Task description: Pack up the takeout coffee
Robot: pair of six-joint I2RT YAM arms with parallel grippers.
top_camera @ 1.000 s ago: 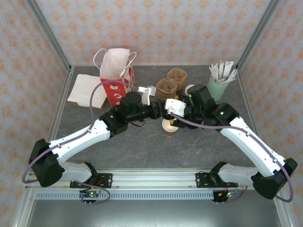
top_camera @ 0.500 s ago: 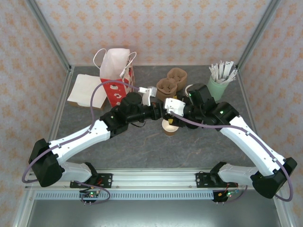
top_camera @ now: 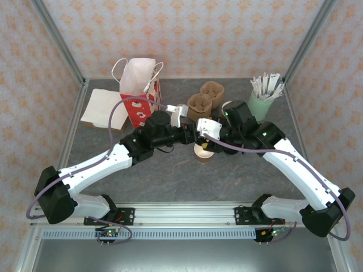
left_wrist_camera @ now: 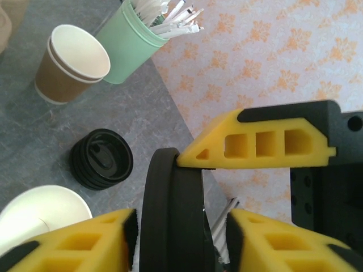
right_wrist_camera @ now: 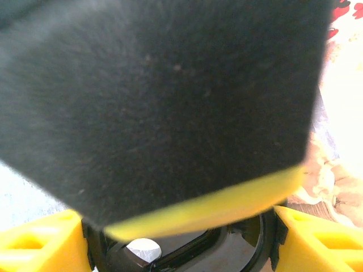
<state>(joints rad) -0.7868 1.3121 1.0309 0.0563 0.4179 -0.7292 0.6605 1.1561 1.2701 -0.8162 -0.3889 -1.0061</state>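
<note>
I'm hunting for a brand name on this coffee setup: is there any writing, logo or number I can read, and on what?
No readable text anywhere.
Red-and-white bag: printed pattern only, no words to make out.
Black lids: raised marks, too small to read.
Stirrer wrappers: no print that can be made out.

Cup (top_camera: 202,155) mid-table, lid (left_wrist_camera: 173,215) near it. Carrier (top_camera: 204,101) at cup's 12 o'clock, bag (top_camera: 139,90) at 10, napkins (top_camera: 102,107) at bag's 9, stirrer cup (top_camera: 262,103) at 2, cup stack (left_wrist_camera: 71,62) just beside that.
</note>
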